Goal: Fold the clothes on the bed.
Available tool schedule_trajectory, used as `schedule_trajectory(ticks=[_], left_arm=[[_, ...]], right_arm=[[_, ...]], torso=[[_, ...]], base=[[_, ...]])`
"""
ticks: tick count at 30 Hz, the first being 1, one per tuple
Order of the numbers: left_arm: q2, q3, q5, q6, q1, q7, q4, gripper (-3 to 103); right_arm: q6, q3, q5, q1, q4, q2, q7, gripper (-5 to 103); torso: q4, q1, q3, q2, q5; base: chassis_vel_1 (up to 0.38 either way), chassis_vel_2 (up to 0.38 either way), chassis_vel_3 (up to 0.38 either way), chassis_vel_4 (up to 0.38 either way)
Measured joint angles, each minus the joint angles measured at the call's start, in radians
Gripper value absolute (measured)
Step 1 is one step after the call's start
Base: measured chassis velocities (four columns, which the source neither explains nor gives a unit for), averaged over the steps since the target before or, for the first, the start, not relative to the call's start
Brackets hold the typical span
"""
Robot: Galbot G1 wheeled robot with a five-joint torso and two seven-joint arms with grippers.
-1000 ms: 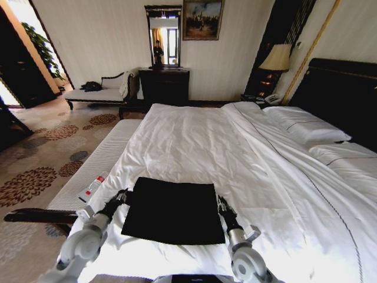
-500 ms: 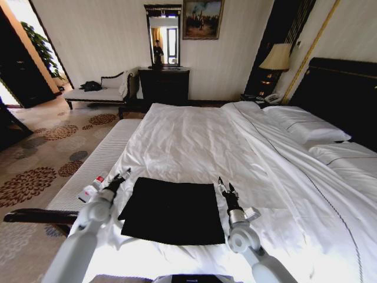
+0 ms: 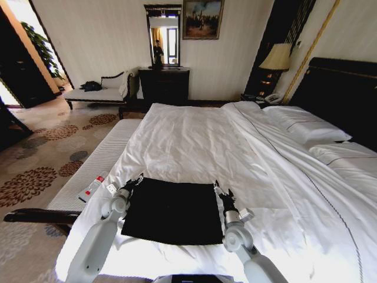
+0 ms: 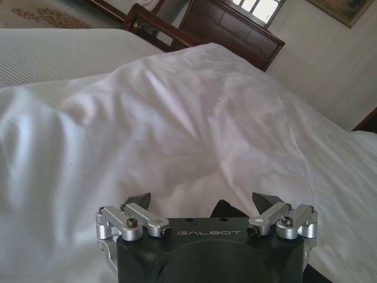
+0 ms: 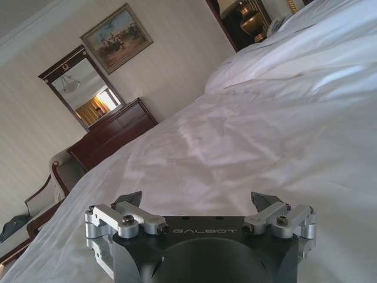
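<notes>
The clothes point(image 3: 174, 210) are a black garment lying flat as a rectangle on the near part of the white bed point(image 3: 194, 138). My left gripper point(image 3: 138, 178) hovers at the garment's far left corner, open and holding nothing. In the left wrist view the left gripper point(image 4: 201, 200) has its fingers spread over white sheet, with a dark bit of fabric point(image 4: 221, 207) just under them. At the far right corner my right gripper point(image 3: 220, 187) is also open and holds nothing. The right wrist view has the right gripper point(image 5: 196, 200) spread above bare sheet.
A white-cushioned bench point(image 3: 100, 156) runs along the bed's left side with a small white and red object point(image 3: 92, 188) on it. Pillows point(image 3: 306, 127) and a dark headboard point(image 3: 347, 94) are at the right. A dark dresser point(image 3: 164, 85) stands at the far wall.
Both grippers have moved forward along the garment's sides to its far corners. The left one has also swung inward toward the corner. The garment lies as before.
</notes>
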Motion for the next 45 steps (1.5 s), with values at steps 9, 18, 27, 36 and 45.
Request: schedule_trajectory(ticks=[9, 18, 27, 36, 45], left_arm=[[-0.021, 0.021, -0.009, -0.003, -0.032, 0.011, 0.052, 74], [-0.057, 0.020, -0.031, -0.002, -0.034, 0.006, 0.074, 41], [-0.054, -0.007, -0.055, 0.002, -0.022, -0.002, 0.045, 8], [-0.015, -0.048, -0.072, 0.003, 0.003, -0.003, 0.009, 2], [-0.005, -0.060, -0.053, 0.004, 0.019, -0.005, -0.002, 2]], right_arm=[[-0.007, 0.010, 0.009, 0.027, -0.029, -0.001, 0.030, 100], [-0.015, 0.008, 0.007, 0.036, -0.047, 0.018, 0.044, 100], [-0.020, 0.010, 0.010, 0.062, -0.071, 0.007, 0.051, 100], [-0.036, 0.001, 0.042, 0.124, -0.141, 0.002, 0.053, 100], [-0.044, -0.008, 0.045, 0.137, -0.167, 0.012, 0.043, 100]], torso=[[0.0000, 0.000, 0.000, 0.000, 0.0001], [0.0000, 0.000, 0.000, 0.000, 0.0002], [-0.0004, 0.000, 0.000, 0.000, -0.0002], [0.0000, 0.000, 0.000, 0.000, 0.0002], [0.0000, 0.000, 0.000, 0.000, 0.0000]], base=[[0.000, 0.000, 0.000, 0.000], [0.000, 0.000, 0.000, 0.000], [0.000, 0.000, 0.000, 0.000], [0.000, 0.000, 0.000, 0.000], [0.000, 0.000, 0.000, 0.000]])
